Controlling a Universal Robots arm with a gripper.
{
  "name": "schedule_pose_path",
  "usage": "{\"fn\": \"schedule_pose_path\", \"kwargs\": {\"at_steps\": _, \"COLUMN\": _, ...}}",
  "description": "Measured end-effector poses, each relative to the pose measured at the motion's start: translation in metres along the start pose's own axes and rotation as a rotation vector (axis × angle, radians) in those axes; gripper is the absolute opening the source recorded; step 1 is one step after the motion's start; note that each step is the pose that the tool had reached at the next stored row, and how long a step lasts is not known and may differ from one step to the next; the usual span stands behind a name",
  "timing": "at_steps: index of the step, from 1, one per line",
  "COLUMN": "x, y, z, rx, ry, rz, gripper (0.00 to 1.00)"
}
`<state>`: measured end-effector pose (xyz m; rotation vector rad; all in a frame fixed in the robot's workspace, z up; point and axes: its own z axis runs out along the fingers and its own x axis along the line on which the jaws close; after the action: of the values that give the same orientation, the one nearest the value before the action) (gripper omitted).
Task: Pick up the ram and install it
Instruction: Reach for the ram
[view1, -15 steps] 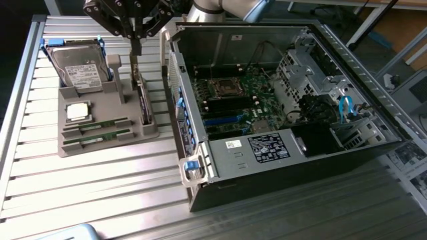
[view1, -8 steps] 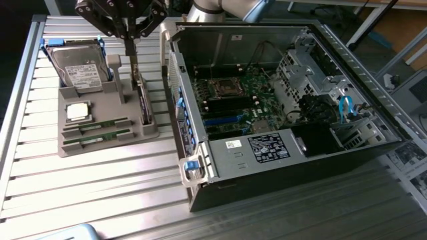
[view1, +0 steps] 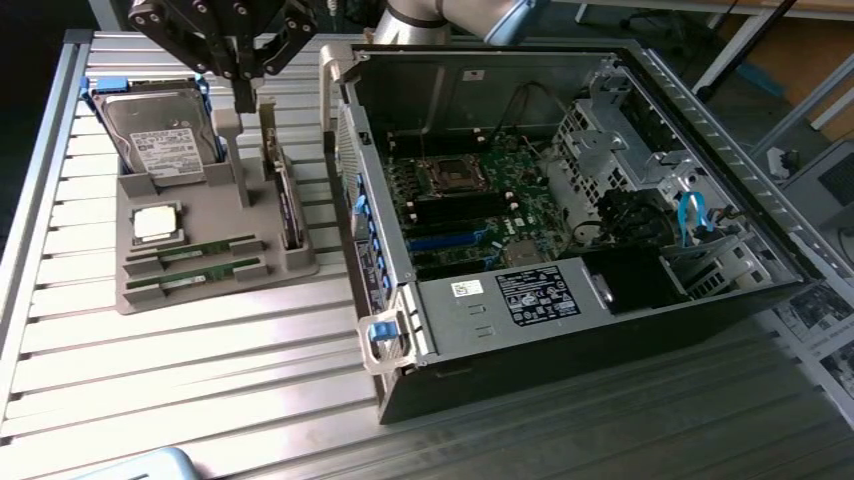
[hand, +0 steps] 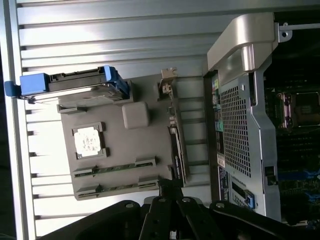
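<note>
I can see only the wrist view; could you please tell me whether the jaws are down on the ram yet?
Observer: No. The gripper hangs above the holder, jaws shut and empty, touching neither of the ram sticks.
Operator: How does the hard drive sit?
Observer: Its white label faces sideways, toward the exterior camera.
Operator: Anything notable inside the case?
Observer: A blue cable loops up, to the exterior view's right of the motherboard.
</note>
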<state>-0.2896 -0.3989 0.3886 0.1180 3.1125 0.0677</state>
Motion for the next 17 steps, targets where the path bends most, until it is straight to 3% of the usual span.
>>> {"fn": "schedule_pose_path", "kwargs": {"at_steps": 17, "x": 0.028, "y": -0.0022, "z": 0.0003, "rx": 0.0000, "ry": 0.0000, "rz": 0.000, "gripper": 0.11}}
